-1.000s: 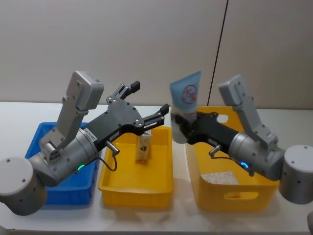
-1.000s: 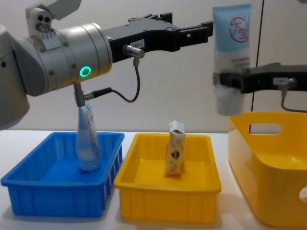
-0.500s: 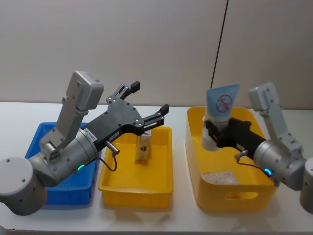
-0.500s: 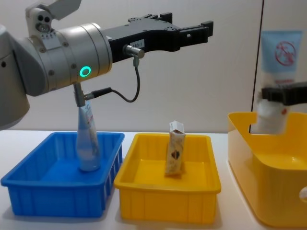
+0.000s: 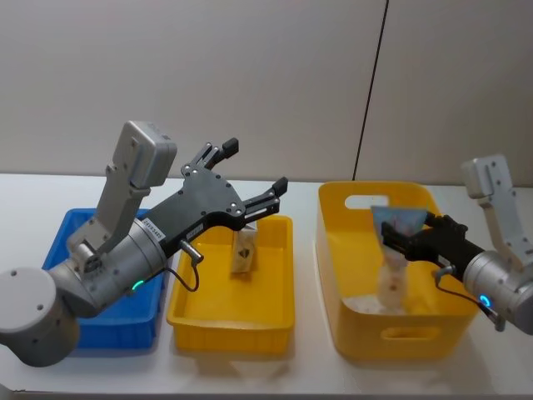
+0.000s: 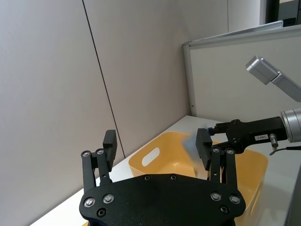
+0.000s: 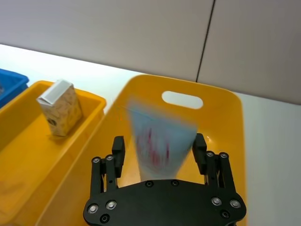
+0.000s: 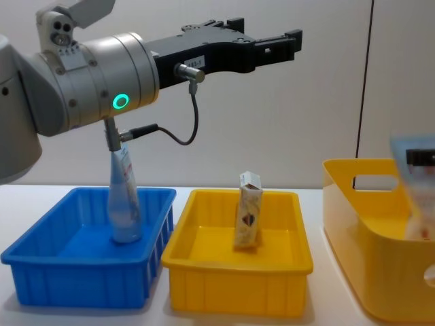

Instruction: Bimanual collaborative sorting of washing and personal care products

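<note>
Right wrist view — tube [image 7: 162, 141], red markings blurred, unreadable

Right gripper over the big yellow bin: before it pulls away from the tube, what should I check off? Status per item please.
1. Tube is inside the big yellow bin: ok.
2. Right gripper has opened: ok, its fingers stand clear on both sides of the tube.
3. Tube has settled: cannot tell, it is blurred in the right wrist and chest views.
4. Left gripper is out of the way: ok, open and raised above the small yellow tray.
5. Carton stands upright in the small yellow tray: ok.
6. Other tube stands in the blue tray: ok.
</note>
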Motion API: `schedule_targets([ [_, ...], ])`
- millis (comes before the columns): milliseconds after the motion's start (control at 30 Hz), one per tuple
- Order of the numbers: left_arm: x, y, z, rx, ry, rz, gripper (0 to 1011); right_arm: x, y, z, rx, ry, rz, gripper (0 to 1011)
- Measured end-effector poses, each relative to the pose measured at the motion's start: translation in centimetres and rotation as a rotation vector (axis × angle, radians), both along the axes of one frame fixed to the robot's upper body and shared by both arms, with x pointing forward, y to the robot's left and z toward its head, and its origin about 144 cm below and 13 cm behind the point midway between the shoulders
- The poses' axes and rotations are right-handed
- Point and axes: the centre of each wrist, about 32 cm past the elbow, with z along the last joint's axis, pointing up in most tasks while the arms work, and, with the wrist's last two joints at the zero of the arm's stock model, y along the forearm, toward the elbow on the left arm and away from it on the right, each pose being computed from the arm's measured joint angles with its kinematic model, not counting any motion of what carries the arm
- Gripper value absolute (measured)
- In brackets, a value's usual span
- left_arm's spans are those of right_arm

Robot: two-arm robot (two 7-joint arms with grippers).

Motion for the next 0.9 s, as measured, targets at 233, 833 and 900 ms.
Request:
schedule_targets([
  [233, 0.0, 0.0, 0.0, 0.0, 0.0, 0.0, 1001, 0.0, -0.6, -0.2, 0.012, 0.018, -0.017, 1003],
  [833, 0.0, 0.0, 0.0, 0.0, 0.0, 0.0, 1001, -1.0, -0.4, 0.2, 0.006, -0.087, 0.012, 1004],
  [900, 0.0, 0.0, 0.0, 0.0, 0.0, 0.0, 1001, -1.1, -0.3, 0.3, 0.002, -0.103, 0.018, 1004],
])
